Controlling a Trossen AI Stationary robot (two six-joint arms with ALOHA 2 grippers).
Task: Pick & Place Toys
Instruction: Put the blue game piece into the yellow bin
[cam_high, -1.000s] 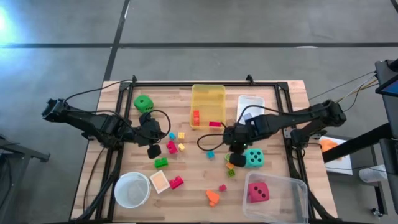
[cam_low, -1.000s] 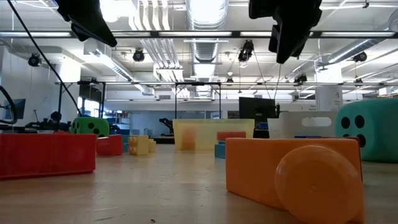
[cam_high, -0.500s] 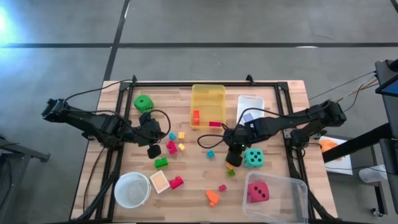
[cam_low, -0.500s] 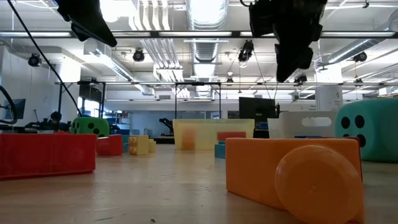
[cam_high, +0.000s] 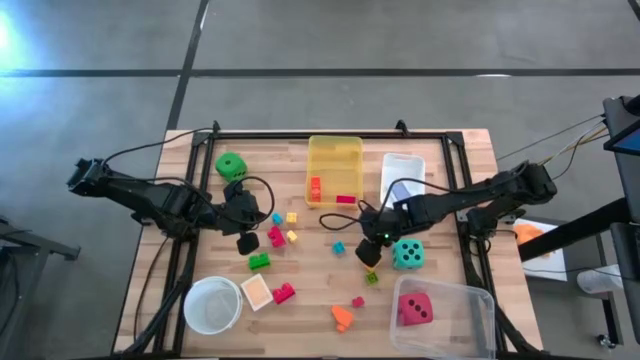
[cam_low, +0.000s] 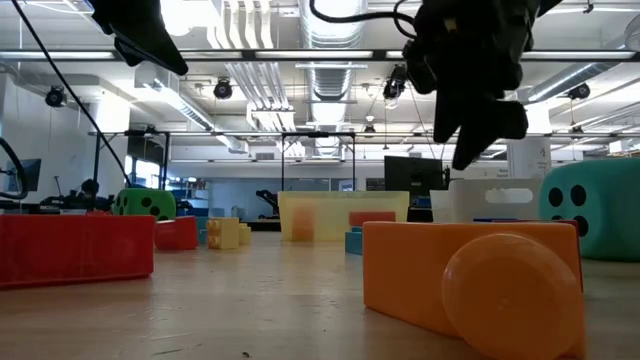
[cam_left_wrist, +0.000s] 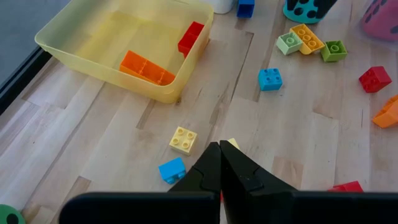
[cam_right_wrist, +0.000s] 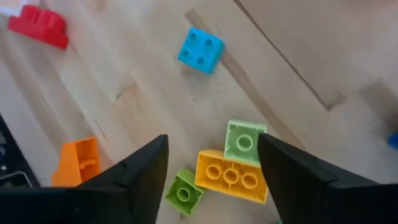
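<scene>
The right gripper (cam_right_wrist: 211, 180) hangs open and empty over the yellow block (cam_right_wrist: 231, 176), apparently to straddle it, while the left gripper (cam_left_wrist: 219, 163), at nine o'clock on the tabletop (cam_high: 310, 290), waits closed and empty.

The high view looks straight down on the whole slatted wooden surface (cam_high: 320, 280). The low view sits at surface height, close behind a chunky orange plastic block (cam_low: 470, 285), facing the room. The right wrist view looks down closely between its right end effector (cam_right_wrist: 211, 171) fingers at a yellow studded plastic brick (cam_right_wrist: 231, 175), which the left wrist view (cam_left_wrist: 307, 38) shares from farther off.
</scene>
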